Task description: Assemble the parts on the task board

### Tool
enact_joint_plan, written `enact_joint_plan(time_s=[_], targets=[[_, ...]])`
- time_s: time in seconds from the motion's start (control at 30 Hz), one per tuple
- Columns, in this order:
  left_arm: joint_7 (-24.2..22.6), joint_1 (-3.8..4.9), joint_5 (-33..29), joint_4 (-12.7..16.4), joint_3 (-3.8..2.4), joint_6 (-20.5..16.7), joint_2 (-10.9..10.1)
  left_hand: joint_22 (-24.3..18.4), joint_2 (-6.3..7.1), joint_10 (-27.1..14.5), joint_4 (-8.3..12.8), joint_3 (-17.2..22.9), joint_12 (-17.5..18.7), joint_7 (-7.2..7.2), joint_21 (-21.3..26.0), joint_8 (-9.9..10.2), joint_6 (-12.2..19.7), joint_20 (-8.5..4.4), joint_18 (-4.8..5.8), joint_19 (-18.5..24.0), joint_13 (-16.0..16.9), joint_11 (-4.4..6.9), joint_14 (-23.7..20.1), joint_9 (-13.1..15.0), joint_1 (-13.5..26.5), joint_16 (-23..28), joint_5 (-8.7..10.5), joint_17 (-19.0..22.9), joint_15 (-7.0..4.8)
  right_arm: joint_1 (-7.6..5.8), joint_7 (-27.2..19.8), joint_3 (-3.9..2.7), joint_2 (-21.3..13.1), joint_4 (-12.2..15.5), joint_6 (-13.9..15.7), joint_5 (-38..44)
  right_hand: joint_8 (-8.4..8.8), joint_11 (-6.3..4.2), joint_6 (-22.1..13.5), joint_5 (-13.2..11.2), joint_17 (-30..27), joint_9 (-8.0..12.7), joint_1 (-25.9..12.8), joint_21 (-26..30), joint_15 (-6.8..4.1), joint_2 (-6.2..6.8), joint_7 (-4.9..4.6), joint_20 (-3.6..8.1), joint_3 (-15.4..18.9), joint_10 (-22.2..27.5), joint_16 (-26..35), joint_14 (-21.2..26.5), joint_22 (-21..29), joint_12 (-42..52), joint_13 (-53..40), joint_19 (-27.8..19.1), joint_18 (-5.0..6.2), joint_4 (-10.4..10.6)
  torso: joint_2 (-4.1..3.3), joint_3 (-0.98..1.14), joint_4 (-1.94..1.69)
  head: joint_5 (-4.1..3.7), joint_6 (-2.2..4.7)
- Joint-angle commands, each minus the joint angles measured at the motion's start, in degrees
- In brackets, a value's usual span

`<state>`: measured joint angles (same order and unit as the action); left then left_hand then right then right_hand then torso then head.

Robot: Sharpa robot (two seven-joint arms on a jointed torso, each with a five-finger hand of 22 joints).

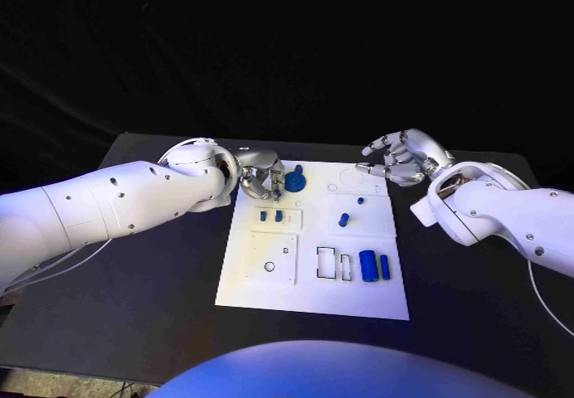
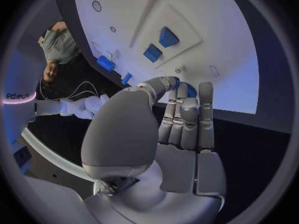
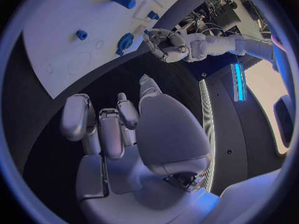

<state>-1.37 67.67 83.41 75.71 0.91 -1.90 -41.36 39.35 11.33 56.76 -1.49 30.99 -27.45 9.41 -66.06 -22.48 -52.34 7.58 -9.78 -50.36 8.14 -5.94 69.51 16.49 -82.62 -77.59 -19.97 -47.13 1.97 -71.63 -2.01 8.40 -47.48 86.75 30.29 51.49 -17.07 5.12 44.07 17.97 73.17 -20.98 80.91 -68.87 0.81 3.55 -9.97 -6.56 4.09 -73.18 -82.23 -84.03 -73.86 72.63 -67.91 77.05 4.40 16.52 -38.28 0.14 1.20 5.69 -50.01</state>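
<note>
The left hand (image 1: 256,181) hangs over the far left corner of the task board (image 1: 313,303), its fingers (image 2: 186,115) curled downward and pressed close together; their tips are at a small blue part beside a blue round part with a handle (image 1: 294,177), but whether they actually pinch it cannot be told. Just beyond those fingertips toward the robot, 2 small blue parts (image 1: 270,215) stand side by side in a raised square plate. The right hand (image 1: 405,159) hovers above the far right corner of the board, its fingers (image 3: 99,129) loosely curled and slightly apart, with nothing between them. Near these fingers, toward the middle of the board, sit a tiny blue peg (image 1: 362,200) and a small blue cylinder (image 1: 343,220). Farther out, toward the robot, 2 larger blue blocks (image 1: 374,266) lie beside 2 rectangular outlines, and a white square plate with a small hole (image 1: 273,257) lies to their left
</note>
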Motion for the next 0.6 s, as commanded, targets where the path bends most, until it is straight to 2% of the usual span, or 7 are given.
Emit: enact_joint_plan(time_s=[0.03,0.6], targets=[[0.94,0.01,0.62,-0.17,-0.04,2.82,-0.01,0.03,0.02,0.29,0.21,-0.23,0.29,0.00,-0.18,0.30,-0.48,-0.08,-0.83,0.16,-0.08,0.06,-0.11,-0.06,0.34,0.09,-0.05,0.10,-0.05,0.05,-0.27,-0.01,-0.02,0.06,-0.04,0.32,-0.27,-0.25,-0.38,0.38,0.00,0.06,-0.21,0.35,-0.33,-0.38,0.15,0.02,-0.05,0.11,0.18,-1.89,0.02,-0.11,-0.06,-0.13,1.13,0.09,0.02,0.06,0.03,0.08,0.01],[1.73,0.01,0.87,-0.77,-0.03,4.06,0.34,0.01,0.03,0.40,0.18,-0.25,0.36,-0.04,-0.14,0.34,-0.57,-0.07,-0.83,0.19,-0.11,0.09,-0.11,-0.08,0.39,0.08,-0.01,0.13,-0.05,0.05,-0.21,-0.01,-0.12,0.10,-0.04,0.35,-0.27,-0.25,-0.38,0.38,0.00,0.06,-0.21,0.35,-0.33,-0.38,0.15,0.02,-0.05,0.11,0.18,-1.89,0.02,-0.11,-0.06,-0.13,1.13,0.09,0.02,0.05,0.04,-0.03,0.01]])
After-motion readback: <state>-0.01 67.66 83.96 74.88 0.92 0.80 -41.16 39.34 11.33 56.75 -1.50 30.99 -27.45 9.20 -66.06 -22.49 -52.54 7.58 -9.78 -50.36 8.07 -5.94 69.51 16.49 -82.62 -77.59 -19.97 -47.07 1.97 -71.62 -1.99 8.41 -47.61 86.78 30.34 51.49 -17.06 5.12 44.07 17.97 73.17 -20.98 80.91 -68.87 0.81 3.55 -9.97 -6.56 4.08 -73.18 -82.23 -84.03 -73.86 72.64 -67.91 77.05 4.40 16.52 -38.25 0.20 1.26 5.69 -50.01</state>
